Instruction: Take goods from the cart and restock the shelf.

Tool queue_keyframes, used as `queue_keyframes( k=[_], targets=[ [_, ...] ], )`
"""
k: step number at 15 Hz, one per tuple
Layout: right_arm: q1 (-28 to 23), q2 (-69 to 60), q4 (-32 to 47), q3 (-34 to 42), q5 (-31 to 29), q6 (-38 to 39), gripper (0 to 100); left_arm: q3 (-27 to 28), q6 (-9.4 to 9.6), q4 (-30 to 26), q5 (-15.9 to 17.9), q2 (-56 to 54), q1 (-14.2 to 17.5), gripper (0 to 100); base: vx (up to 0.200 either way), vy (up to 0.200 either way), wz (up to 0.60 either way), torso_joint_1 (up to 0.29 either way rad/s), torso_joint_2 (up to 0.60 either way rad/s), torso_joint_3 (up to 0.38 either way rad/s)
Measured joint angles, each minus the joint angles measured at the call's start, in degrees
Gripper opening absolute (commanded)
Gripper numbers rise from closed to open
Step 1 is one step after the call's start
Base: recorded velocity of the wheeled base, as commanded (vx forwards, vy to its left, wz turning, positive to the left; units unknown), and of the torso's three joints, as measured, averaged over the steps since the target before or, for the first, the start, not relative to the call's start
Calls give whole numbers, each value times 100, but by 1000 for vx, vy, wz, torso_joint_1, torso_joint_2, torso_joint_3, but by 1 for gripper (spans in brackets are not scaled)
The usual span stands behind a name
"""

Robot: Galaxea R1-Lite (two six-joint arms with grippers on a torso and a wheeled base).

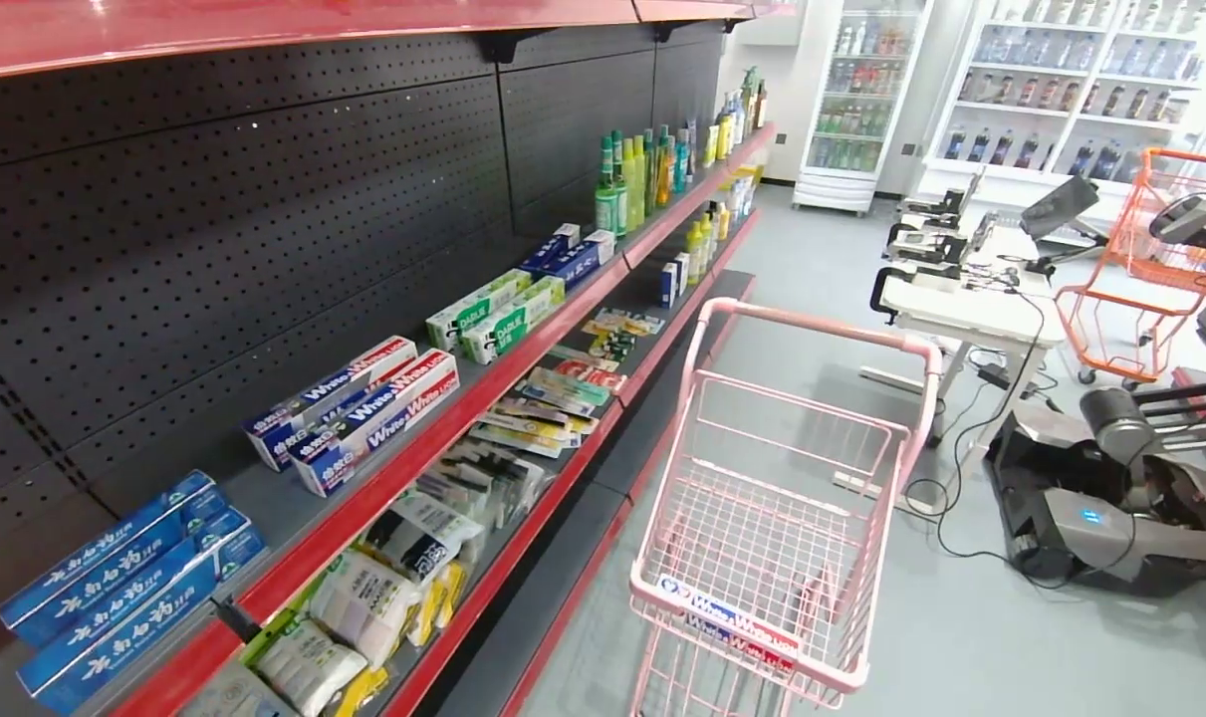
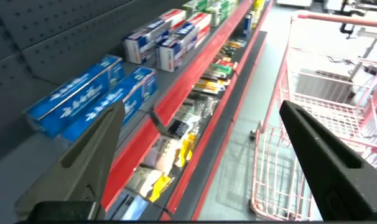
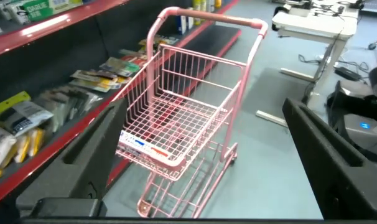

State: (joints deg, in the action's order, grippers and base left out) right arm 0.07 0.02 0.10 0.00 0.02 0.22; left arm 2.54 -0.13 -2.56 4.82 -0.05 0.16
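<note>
A pink wire cart [image 1: 812, 329] stands in the aisle beside the red-edged shelf [image 1: 523, 363]. One white, red and blue toothpaste box [image 1: 727, 622] lies in the cart's near end, also seen as the box [image 3: 142, 144] from the right wrist. On the shelf's upper board lie blue toothpaste boxes [image 1: 124, 588], white-and-red ones [image 1: 363, 398] and green ones [image 1: 498, 314]. My left gripper [image 2: 201, 109] hangs open and holds nothing, between the shelf's blue boxes [image 2: 83, 99] and the cart [image 2: 313, 93]. My right gripper [image 3: 204, 106] is open and holds nothing, short of the cart [image 3: 204, 18].
The lower shelf board holds bagged goods [image 1: 363, 597] and flat packs [image 1: 553, 398]. An orange cart [image 1: 1150, 269], a white desk [image 1: 961, 309] with cables, and a grey machine base [image 1: 1100, 488] stand to the right. Glass-door coolers [image 1: 856, 90] line the back wall.
</note>
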Motion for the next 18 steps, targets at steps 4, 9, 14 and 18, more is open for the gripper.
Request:
queue_keyframes(
  k=[4, 9, 14, 18],
  targets=[
    [9, 7, 0, 0, 11, 11, 100, 2, 4, 5, -2, -2, 9, 100, 0, 0, 0, 0, 0, 0],
    [-23, 85, 6, -197, -60, 276, 100, 2, 35, 0, -6, -2, 2, 100, 0, 0, 0, 0, 0, 0],
    [-5, 2166, 386, -2425, -212, 891, 100, 2, 16, 11, -61, -2, -2, 100, 0, 0, 0, 0, 0, 0],
    [-76, 5375, 512, -3497, 627, 76, 100, -1, 9, 21, -59, -2, -2, 100, 0, 0, 0, 0, 0, 0]
  ],
)
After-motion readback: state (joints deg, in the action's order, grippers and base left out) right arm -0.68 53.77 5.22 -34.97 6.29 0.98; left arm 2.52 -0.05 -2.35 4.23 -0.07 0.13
